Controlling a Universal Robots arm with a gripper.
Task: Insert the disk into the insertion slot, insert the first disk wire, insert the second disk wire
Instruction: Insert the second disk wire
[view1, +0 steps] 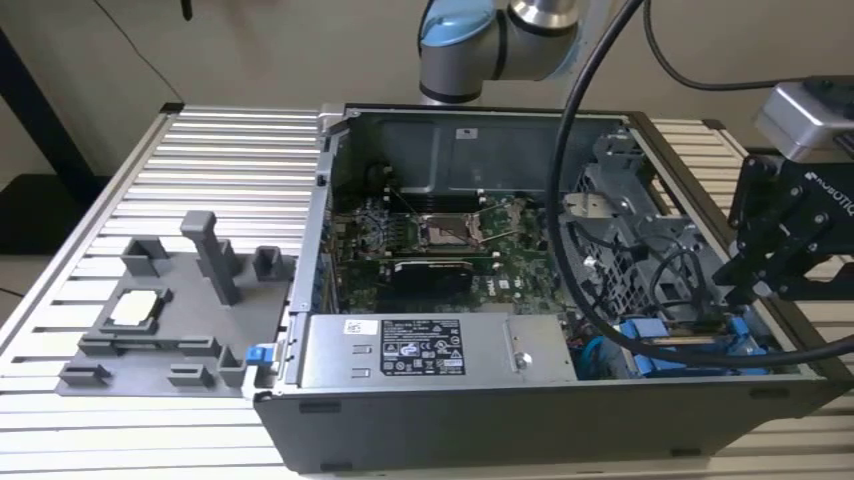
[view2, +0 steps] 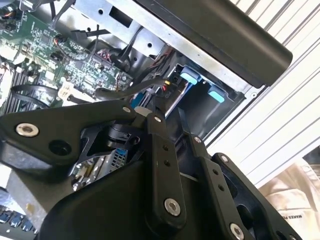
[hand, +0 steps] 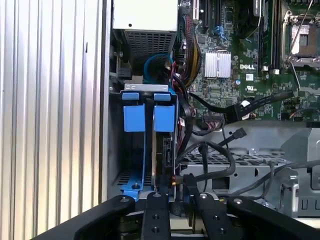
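Gripper (view1: 742, 288) low, pointed steeply downward.

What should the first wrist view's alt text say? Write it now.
The gripper hangs close to a black wire plug at the disk, which stands edge-on in its blue carrier inside the open computer case. A green motherboard lies behind.

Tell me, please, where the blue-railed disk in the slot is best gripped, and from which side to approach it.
Probably the two blue tabs at the disk's exposed end, pinched across, coming in through the open side of the case. The rest sits sunk in the insertion slot, and black cables crowd one flank, so the tabs look like the only free hold.
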